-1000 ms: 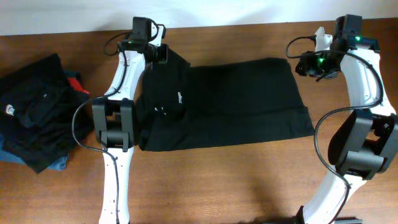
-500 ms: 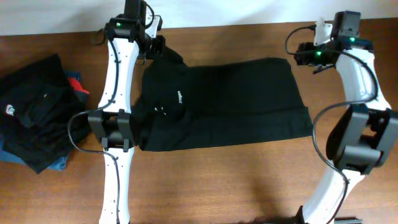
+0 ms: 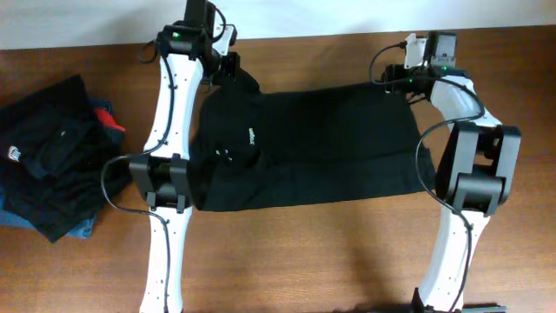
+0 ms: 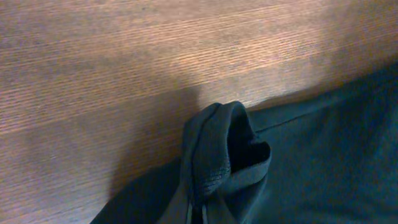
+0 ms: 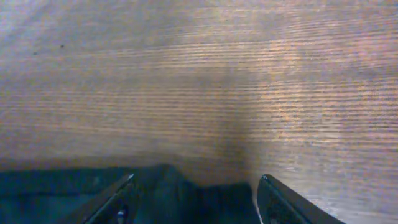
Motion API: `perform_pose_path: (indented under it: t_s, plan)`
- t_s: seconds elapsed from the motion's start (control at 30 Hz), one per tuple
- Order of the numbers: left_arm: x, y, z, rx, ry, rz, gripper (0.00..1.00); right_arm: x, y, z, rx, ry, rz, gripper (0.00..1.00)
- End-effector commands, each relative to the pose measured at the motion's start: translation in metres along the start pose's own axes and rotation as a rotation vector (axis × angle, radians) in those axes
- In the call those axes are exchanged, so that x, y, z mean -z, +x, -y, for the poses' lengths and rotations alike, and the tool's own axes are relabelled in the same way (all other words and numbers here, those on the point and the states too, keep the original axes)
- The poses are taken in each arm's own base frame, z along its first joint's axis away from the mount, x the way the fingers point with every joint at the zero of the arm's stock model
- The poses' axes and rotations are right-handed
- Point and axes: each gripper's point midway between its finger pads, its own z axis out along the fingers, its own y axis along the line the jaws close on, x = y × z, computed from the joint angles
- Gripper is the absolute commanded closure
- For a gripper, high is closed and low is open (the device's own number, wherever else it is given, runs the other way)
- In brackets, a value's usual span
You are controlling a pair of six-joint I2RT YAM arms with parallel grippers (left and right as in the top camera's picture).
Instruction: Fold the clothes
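Black collared shirt lies spread on our wooden table; our left gripper pinches its upper-left corner, our right gripper hangs spread above its upper-right edge.

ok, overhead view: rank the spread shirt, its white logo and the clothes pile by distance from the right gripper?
From the right gripper:
1. spread shirt, its back-right corner beneath the gripper.
2. white logo, on the shirt's left part.
3. clothes pile, far left.
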Motion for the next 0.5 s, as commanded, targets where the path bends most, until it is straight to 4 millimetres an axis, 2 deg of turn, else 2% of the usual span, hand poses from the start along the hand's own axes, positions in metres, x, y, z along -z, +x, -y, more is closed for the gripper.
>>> perform_pose_path:
  t_s: [0.0, 0.1, 0.17, 0.23, 0.27, 0.3, 0.33, 0.47]
  plan:
    - [0.005, -0.004, 0.009, -0.021, 0.009, 0.017, 0.99, -0.014, 0.012, -0.004, -0.023, -0.018, -0.026, 0.34]
    - [0.005, -0.004, 0.009, -0.02, 0.009, 0.015, 0.99, -0.023, 0.022, -0.002, -0.03, -0.02, -0.049, 0.35]
    - [0.005, -0.003, 0.009, -0.02, 0.009, 0.013, 0.99, -0.024, 0.023, -0.002, -0.03, -0.02, -0.05, 0.4]
    - [0.005, -0.003, 0.009, -0.02, 0.009, 0.013, 0.99, -0.024, 0.021, -0.002, -0.027, -0.019, -0.039, 0.6]
    - [0.005, -0.003, 0.009, -0.02, 0.009, 0.013, 0.99, -0.024, 0.02, -0.001, -0.03, -0.018, -0.034, 0.82]
    - [0.005, -0.003, 0.009, -0.02, 0.009, 0.013, 0.99, -0.024, 0.018, -0.001, -0.044, -0.018, -0.03, 0.93]
    - [0.005, -0.003, 0.009, -0.02, 0.008, 0.013, 0.99, -0.024, 0.017, -0.001, -0.05, -0.017, -0.026, 0.96]
    - [0.005, -0.003, 0.008, -0.026, 0.005, 0.011, 1.0, -0.021, 0.018, 0.0, -0.054, -0.016, -0.034, 0.96]
